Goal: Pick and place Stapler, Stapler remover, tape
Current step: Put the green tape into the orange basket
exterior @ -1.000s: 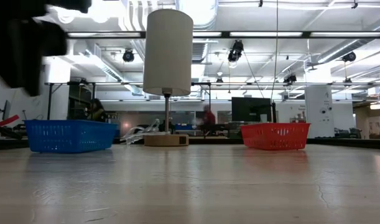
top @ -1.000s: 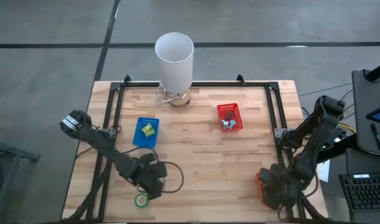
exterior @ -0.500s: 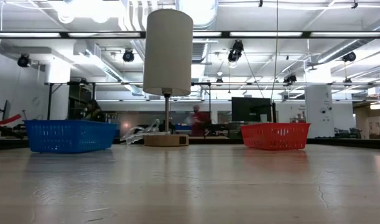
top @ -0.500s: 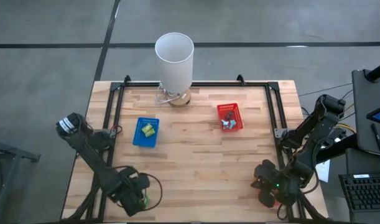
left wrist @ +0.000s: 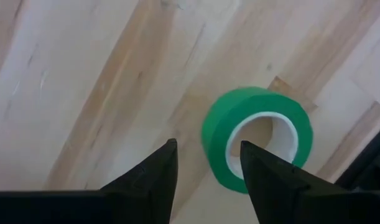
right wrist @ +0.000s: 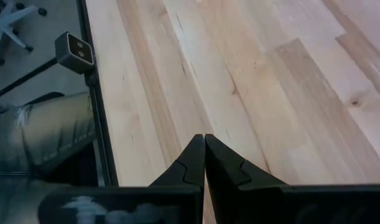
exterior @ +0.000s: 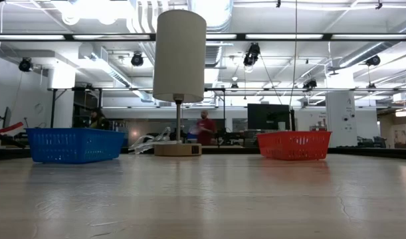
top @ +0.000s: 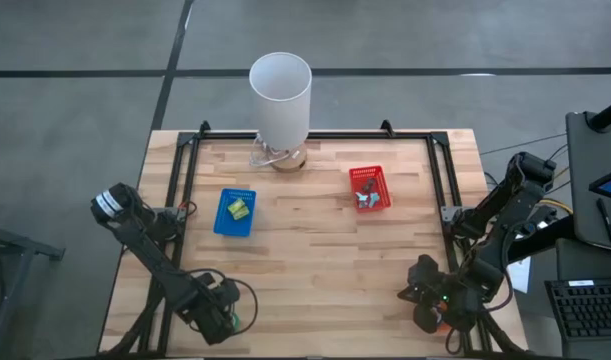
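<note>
Since the picture from 1 second earlier, the left arm has swung back toward the near left corner of the table [top: 315, 240], so its gripper [top: 225, 318] now sits over the spot where a green roll of tape [left wrist: 258, 138] lay in plain sight, and the right gripper [top: 432, 300] has shifted slightly at the near right edge. In the left wrist view the left gripper's 2 dark fingers [left wrist: 146, 180] stand apart with the near rim of the green tape showing between them; the tape lies flat on the table, the right fingertip over its hole, with its pale inner ring facing up, and it is not gripped. From above, only a sliver of green shows beside the left gripper. The right gripper is clenched shut on nothing, its 2 fingertips [right wrist: 193, 163] pressed together above the bare boards near the table's black frame. A blue basket [top: 235, 212] sits left of centre with small yellow-green pieces [top: 239, 208] inside, and a red basket [top: 370, 188] sits right of centre holding a few small dark and pale items too small to name. A lamp with a white shade [top: 280, 95] stands at the far edge between the 2 baskets. In the low view a person [exterior: 204, 127] in a red top stands in the room beyond the table.
</note>
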### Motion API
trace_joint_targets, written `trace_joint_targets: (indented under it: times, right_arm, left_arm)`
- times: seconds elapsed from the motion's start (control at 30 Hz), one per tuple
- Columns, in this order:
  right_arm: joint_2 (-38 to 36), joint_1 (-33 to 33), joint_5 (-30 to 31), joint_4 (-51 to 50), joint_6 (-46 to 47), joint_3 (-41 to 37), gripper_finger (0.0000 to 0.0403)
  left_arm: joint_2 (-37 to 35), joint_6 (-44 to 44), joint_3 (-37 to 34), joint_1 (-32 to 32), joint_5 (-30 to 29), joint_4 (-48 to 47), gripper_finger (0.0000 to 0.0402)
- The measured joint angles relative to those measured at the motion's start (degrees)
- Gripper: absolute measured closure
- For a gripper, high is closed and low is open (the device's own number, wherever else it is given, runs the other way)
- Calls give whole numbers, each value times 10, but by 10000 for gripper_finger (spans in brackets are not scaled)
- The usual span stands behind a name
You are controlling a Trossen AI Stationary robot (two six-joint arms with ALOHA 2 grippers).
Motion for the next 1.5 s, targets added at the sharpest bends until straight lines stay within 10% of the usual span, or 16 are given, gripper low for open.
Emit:
trace_joint_targets:
  times: [0.33,0.57,0.83,1.1,1.5]
  right_arm:
    - [0,0,57,1,-24,-1,394]
    - [0,-3,116,15,-48,-1,394]
    - [1,-4,217,173,-251,-5,394]
    - [33,-27,255,357,-487,-5,394]
    - [40,-86,174,471,-519,-6,335]
  left_arm:
    - [-3,20,-67,2,-12,97,241]
    - [-1,61,-79,3,-72,141,329]
    - [-3,161,-79,25,-287,221,361]
    - [-4,465,-79,85,-542,539,319]
    - [-11,778,-78,207,-403,892,352]
